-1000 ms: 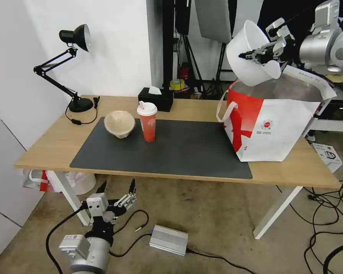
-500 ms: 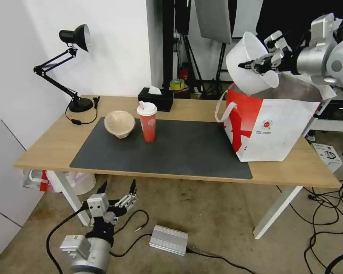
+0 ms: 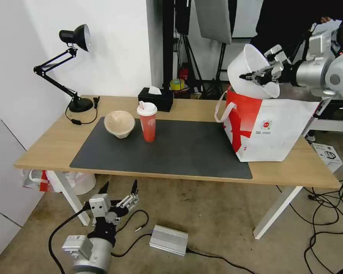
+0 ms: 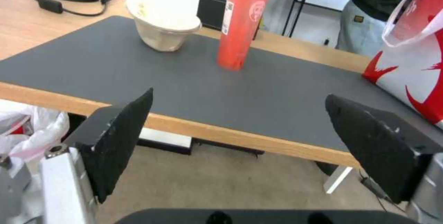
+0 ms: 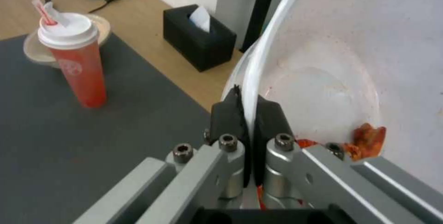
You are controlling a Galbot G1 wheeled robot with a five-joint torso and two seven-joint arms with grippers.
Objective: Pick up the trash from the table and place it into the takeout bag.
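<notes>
Your white bowl (image 3: 251, 72) hangs tipped on its side at the bag's (image 3: 270, 129) open mouth, its lower part already dipping below the bag's rim. The right gripper (image 3: 255, 73) has it by the rim, fingers closed tight with the thin wall pinched between them; the right wrist view shows the pads (image 5: 268, 113) one on each side of the rim, and red scraps (image 5: 367, 137) lying low in the bowl near the grip. Judge it as light, thin plastic: stiff enough to carry by the rim, yet apt to flex and slip where greasy, so keep your pinch deep on the rim.

The bag stands at the table's (image 3: 45, 148) right end, partly on the mat's (image 3: 186, 152) right edge. It looks soft-sided and may sag if you knock it.

The red cup (image 3: 147, 121) stands upright toward the mat's back left; it is tall and easily toppled, so take it around the body. The beige bowl (image 3: 119, 123) sits just beside it, toward the mat's back-left corner; a light pulp thing, best held by its rim.

Your left gripper (image 3: 118, 192) waits low before the table's front edge, fingers (image 4: 120, 137) spread wide and holding nothing.
</notes>
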